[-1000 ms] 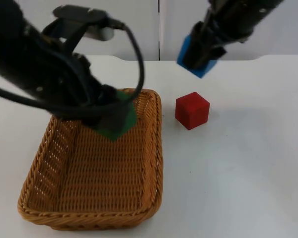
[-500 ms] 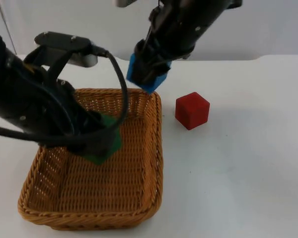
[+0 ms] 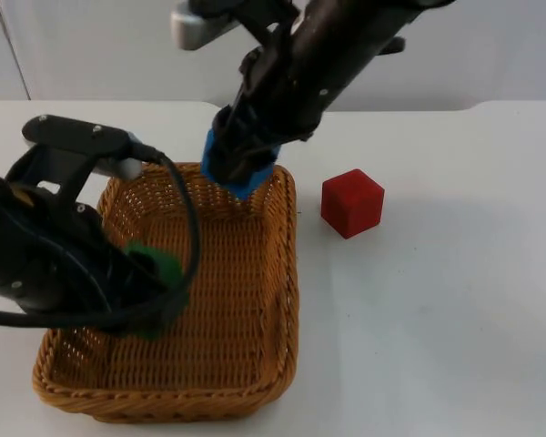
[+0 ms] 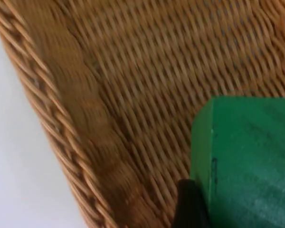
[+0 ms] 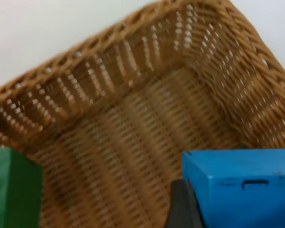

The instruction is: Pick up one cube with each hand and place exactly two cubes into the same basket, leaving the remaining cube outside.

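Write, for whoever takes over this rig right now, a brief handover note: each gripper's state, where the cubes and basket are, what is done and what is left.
Left gripper: shut on the green cube, low inside the wicker basket, near its left wall.
Right gripper: shut on the blue cube, above the basket's far rim.
Red cube: on the table to the right of the basket, apart from it.
Done: both cubes picked up and brought to the same basket.
Left: release the green cube, bring the blue cube down into the basket and release it, withdraw both arms. Leave the red cube where it is.
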Action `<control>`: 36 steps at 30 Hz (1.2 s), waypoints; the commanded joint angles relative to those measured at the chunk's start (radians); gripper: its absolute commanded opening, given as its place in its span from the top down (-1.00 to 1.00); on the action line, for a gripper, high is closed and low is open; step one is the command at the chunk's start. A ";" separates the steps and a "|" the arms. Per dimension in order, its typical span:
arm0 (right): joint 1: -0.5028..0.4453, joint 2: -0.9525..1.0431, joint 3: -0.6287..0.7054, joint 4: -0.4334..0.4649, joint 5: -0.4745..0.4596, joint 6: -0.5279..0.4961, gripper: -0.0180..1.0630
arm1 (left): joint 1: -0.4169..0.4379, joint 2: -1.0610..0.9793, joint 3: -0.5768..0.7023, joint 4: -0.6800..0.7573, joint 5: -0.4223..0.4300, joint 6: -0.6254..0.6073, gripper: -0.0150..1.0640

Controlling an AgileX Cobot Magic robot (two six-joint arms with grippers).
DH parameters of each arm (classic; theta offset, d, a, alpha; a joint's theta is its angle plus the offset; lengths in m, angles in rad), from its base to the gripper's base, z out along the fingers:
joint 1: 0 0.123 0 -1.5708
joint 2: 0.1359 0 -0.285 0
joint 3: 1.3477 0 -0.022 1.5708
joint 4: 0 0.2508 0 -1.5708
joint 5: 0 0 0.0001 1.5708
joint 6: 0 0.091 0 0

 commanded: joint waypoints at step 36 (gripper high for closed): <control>0.044 0.183 -0.007 0.015 -0.242 0.009 0.96 | 0.004 0.124 0.008 -0.003 -0.149 -0.012 0.97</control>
